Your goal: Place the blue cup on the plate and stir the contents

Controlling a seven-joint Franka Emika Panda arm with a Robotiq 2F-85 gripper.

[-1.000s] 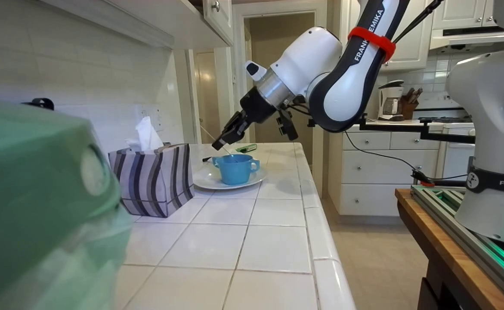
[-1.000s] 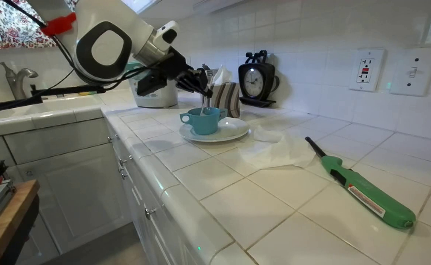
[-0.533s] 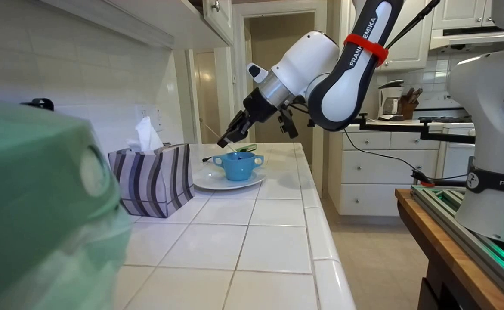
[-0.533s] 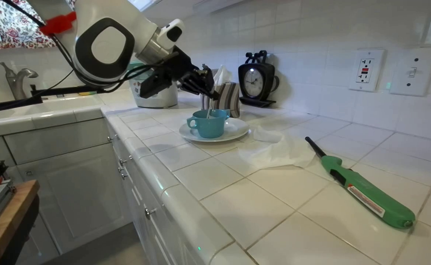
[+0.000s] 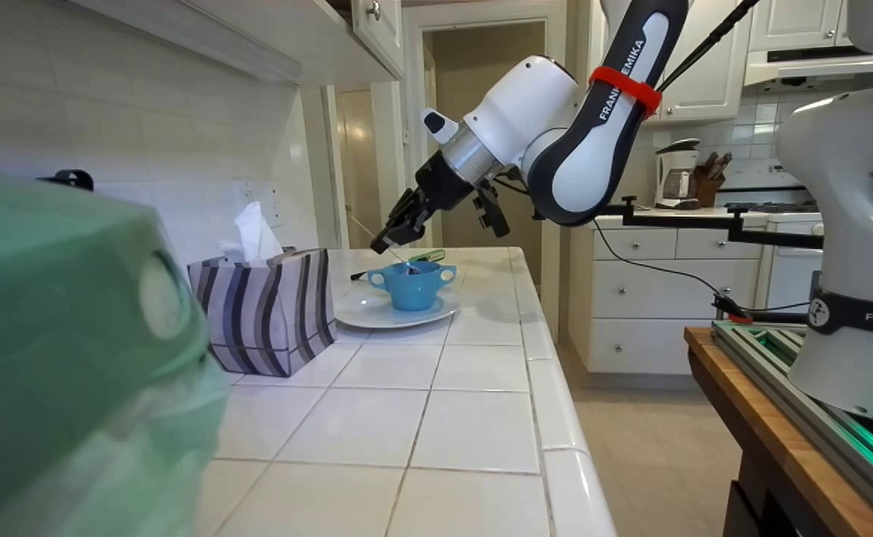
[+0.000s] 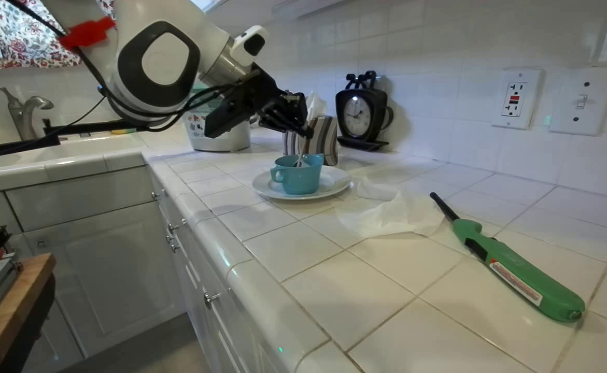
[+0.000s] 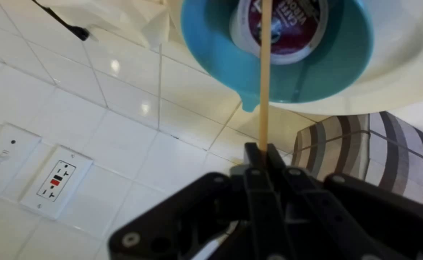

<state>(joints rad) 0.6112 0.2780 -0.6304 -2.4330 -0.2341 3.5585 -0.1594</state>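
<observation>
A: Tool point(image 7: 263, 153) status?
B: Jaws pinched tog. on thin stick point(image 7: 265, 90), lower end down in blue cup point(image 6: 303, 181).
A: Cup loc?
B: In an exterior view, on plate point(image 6: 337, 181), left of ctr; green lighter point(image 6: 521, 274) near right on bench point(image 6: 344, 285). Cup has coffee pod point(image 7: 298, 34) inside.
A: Stick touching pod?
B: Can't tell.

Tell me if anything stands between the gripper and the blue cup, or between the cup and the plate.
Only the thin stick held in the gripper, reaching down into the blue cup; nothing else visible is in between. In both exterior views the cup already stands on the plate. Inside the cup, a pod might hinder stirring.
</observation>
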